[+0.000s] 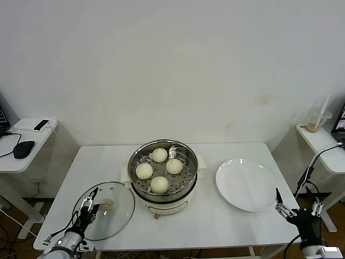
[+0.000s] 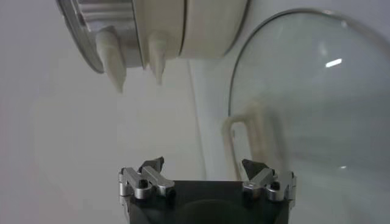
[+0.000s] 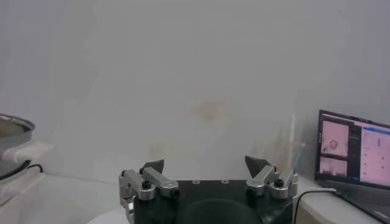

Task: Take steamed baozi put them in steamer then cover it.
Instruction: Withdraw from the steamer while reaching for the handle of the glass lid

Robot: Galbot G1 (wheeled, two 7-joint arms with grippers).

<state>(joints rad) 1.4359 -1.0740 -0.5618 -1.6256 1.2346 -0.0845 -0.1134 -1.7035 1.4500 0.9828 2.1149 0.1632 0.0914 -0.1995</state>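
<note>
Four smooth cream-white baozi (image 1: 159, 170) sit on the perforated tray inside my shiny steel steamer (image 1: 163, 178), mid-table. The clear glass cover (image 1: 105, 210), cream handle up, lies flat at the table's (image 1: 215, 224) near-left corner, just left of the steamer. My left gripper (image 1: 87, 208) hovers released over the cover, beside its handle. My right gripper (image 1: 297, 211) waits released off the near-right corner, beside the white plate (image 1: 246, 184).
</note>
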